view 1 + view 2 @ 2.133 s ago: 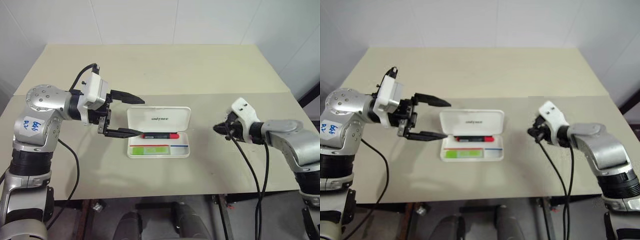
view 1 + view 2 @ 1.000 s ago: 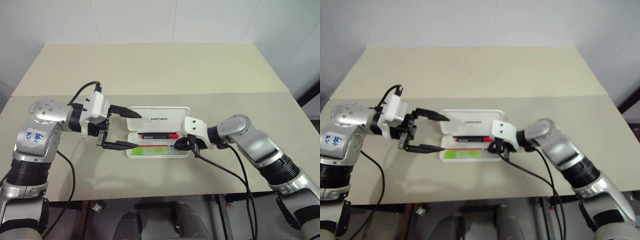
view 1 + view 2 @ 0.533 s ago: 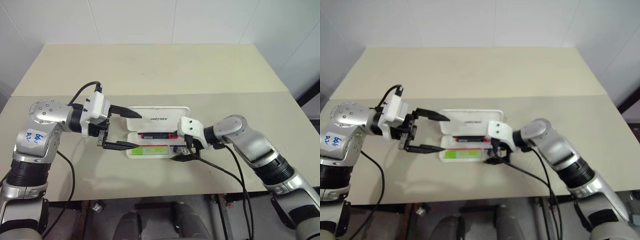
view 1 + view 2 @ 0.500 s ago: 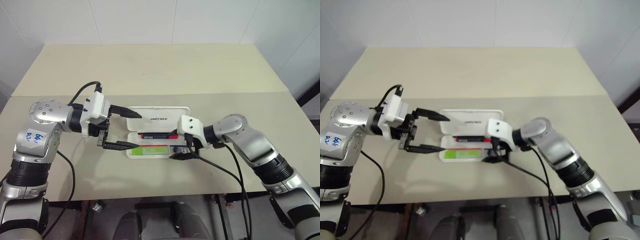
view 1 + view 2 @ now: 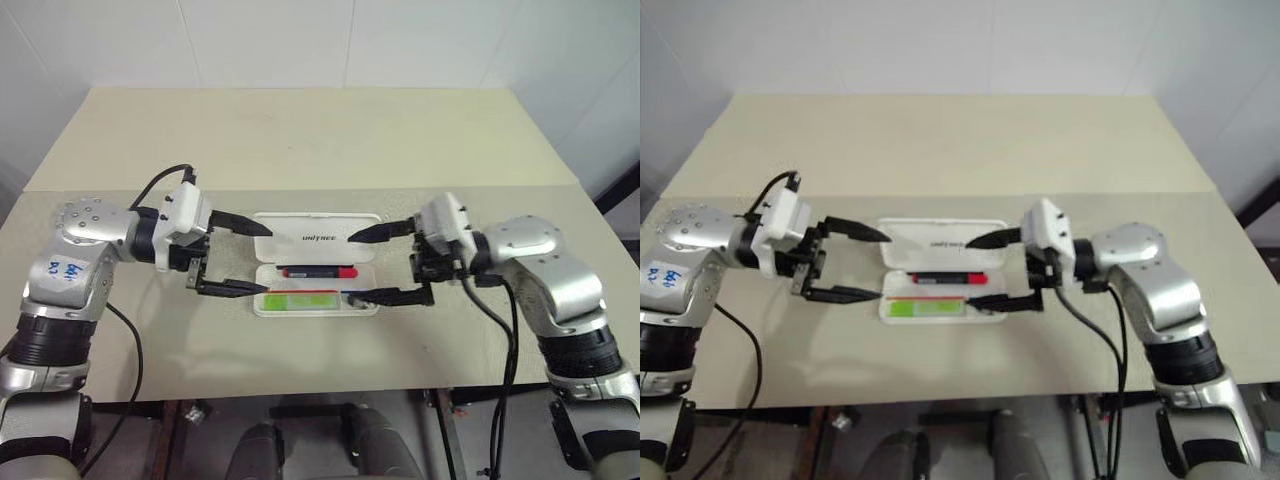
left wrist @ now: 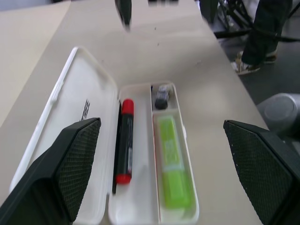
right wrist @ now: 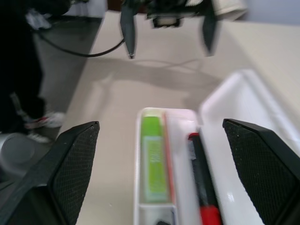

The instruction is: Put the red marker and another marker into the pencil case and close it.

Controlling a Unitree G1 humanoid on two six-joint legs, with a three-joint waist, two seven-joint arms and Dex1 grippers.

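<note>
The white pencil case (image 5: 316, 238) lies open at the table's middle, lid flat behind the tray. In the tray's rear channel lies the red marker (image 5: 320, 271), and the lime-green marker (image 5: 290, 300) rests in the front one; both also show in the left wrist view, red marker (image 6: 124, 140) beside green marker (image 6: 172, 164). My left gripper (image 5: 268, 260) hovers open at the case's left end, pointing right. At the right end my right gripper (image 5: 352, 268) is open too, pointing left, its fingers spanning the case's width above it. Neither holds anything.
A small grey cylinder (image 6: 161, 96) sits in the tray's small end compartment. The beige table (image 5: 300, 140) has a seam across its middle. Cables trail from both wrists. A person's legs (image 6: 262, 28) stand beyond the table's end.
My right gripper, shut low at the case's right front corner a second ago, has opened, risen and turned level. The left gripper stayed open and drifted slightly left.
</note>
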